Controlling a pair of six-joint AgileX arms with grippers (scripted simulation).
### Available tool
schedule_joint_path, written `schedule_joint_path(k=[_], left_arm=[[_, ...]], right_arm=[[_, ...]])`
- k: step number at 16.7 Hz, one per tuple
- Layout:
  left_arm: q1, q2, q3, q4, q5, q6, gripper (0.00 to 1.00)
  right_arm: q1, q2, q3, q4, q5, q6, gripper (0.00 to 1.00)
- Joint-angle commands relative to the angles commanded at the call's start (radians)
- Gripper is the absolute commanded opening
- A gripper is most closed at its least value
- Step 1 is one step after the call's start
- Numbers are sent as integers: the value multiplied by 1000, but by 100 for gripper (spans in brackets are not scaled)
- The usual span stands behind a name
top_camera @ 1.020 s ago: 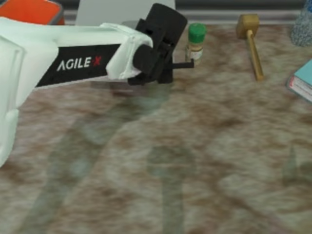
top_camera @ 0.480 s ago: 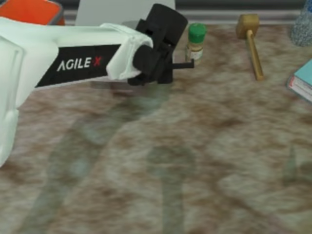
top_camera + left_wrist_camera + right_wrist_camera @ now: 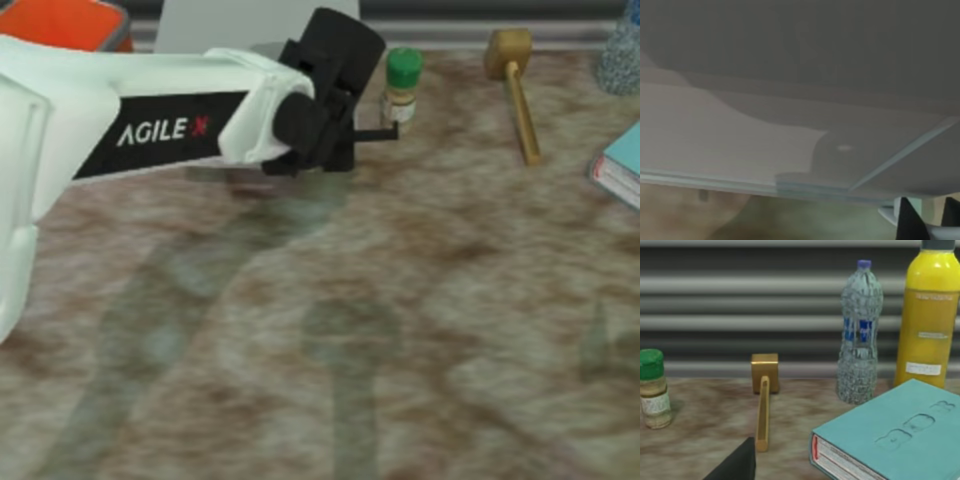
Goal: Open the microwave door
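Left gripper at the microwave, back-left of table

My left arm reaches in from the left side, and my left gripper [image 3: 330, 120] sits just in front of the microwave [image 3: 230, 25], which stands at the far edge beside the orange bin [image 3: 60, 22]. In the left wrist view the microwave door [image 3: 790, 115] fills nearly everything, a grey translucent pane, very close. I cannot tell how wide the left gripper stands or whether it holds anything. A green-lidded spice jar [image 3: 402, 90] stands just right of it; a wooden mallet [image 3: 517, 95], water bottle [image 3: 858, 335], yellow bottle [image 3: 927, 315] and teal book [image 3: 890, 440] lie further right. My right gripper [image 3: 735, 467] is well back from the book; its width I cannot tell.
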Motion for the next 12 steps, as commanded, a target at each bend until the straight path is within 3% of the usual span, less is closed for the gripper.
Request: schedule_joint_path(k=[12], left_arm=[[5,-44,-70,48,36,53,0]], right_arm=[[0,0,0,0,0,0,100]])
